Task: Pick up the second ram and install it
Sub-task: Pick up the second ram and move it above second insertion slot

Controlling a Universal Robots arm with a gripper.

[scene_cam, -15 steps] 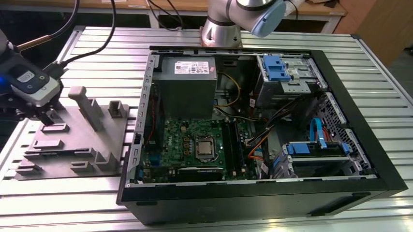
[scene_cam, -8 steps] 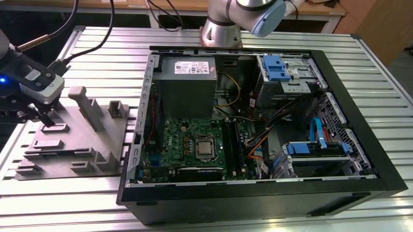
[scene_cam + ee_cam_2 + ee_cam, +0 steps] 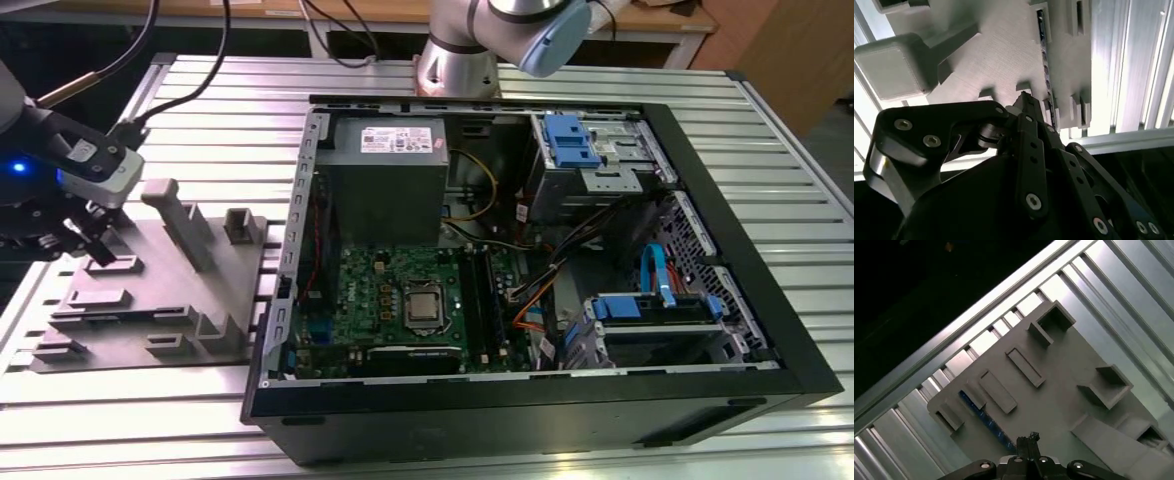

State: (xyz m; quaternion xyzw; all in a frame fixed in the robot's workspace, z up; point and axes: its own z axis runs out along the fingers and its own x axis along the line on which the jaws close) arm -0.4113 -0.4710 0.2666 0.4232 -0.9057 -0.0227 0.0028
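The end effector (image 3: 78, 238) is hovering over a grey fixture (image 3: 160, 310) in the exterior view; it is closed. In the second wrist view the second ram (image 3: 1044, 65) is sitting slotted in that fixture, beside it. In the first wrist view it is lying unlifted, uninstalled.

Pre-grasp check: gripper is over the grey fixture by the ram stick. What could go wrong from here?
1. The second ram stands on edge in a narrow slot of the grey fixture, and the gripper sits near one end; an off-centre grip could tilt or jam it.
2. Raised tabs stand beside the slot; the gripper might clip them.
3. Loose cables run beside the motherboard; a carried stick could snag.
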